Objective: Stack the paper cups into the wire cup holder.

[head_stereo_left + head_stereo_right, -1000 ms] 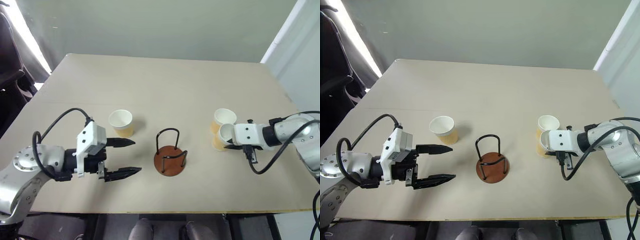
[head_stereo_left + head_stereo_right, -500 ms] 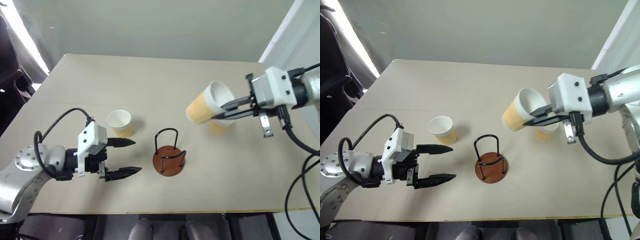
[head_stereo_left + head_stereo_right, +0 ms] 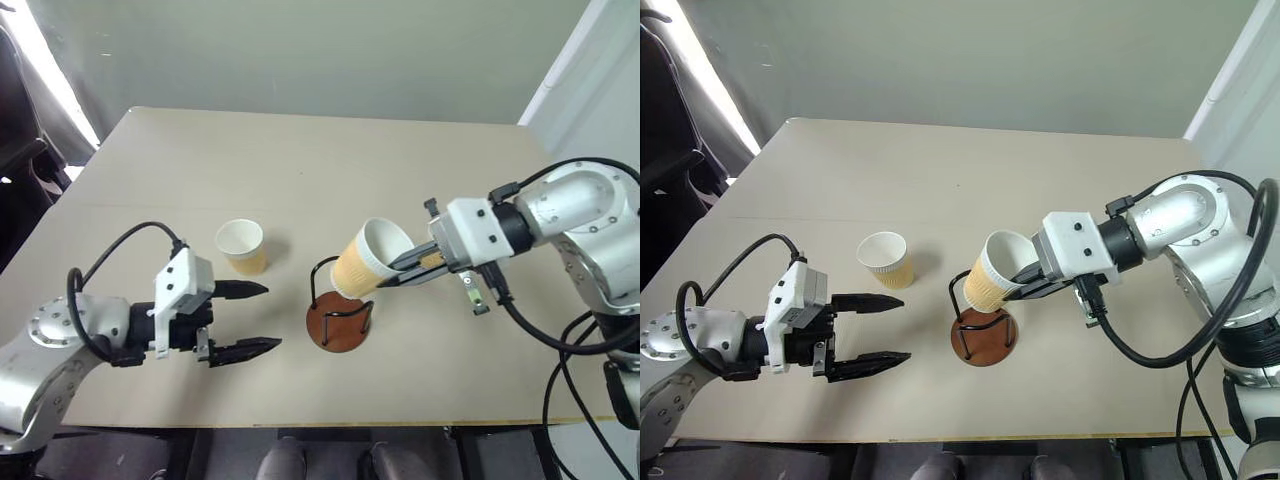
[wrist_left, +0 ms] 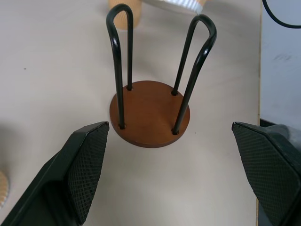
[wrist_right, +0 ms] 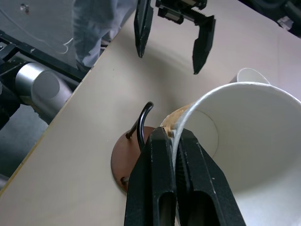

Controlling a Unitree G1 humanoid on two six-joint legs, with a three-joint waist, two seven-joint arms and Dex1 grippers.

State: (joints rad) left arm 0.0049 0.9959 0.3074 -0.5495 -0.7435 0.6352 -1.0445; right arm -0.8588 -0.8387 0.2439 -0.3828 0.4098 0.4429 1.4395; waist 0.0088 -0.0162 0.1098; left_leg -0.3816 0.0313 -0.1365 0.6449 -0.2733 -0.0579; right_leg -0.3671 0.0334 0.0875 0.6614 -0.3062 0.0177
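A yellow-orange paper cup (image 3: pixel 365 262) hangs tilted, just above the black loops of the wire cup holder (image 3: pixel 338 322), mouth turned up and to the right. My right gripper (image 5: pixel 173 135) is shut on its white rim, one finger inside and one outside. A second paper cup (image 3: pixel 241 245) stands upright on the table, left of the holder. Just in front of that cup, my left gripper (image 3: pixel 268 316) rests open and empty, pointing at the holder (image 4: pixel 150 112), which the left wrist view frames between its fingers. A third cup (image 4: pixel 124 5) peeks out from under my right gripper, right of the holder.
The beige table (image 3: pixel 300 170) stretches wide behind the cups. Its front edge runs close below both grippers. A dark chair (image 3: pixel 20 150) stands off the table's left side. Black cables trail from both arms.
My right gripper lifted a cup off the table at the right, carried it left and tilted it over the holder. The left gripper stayed still and open.
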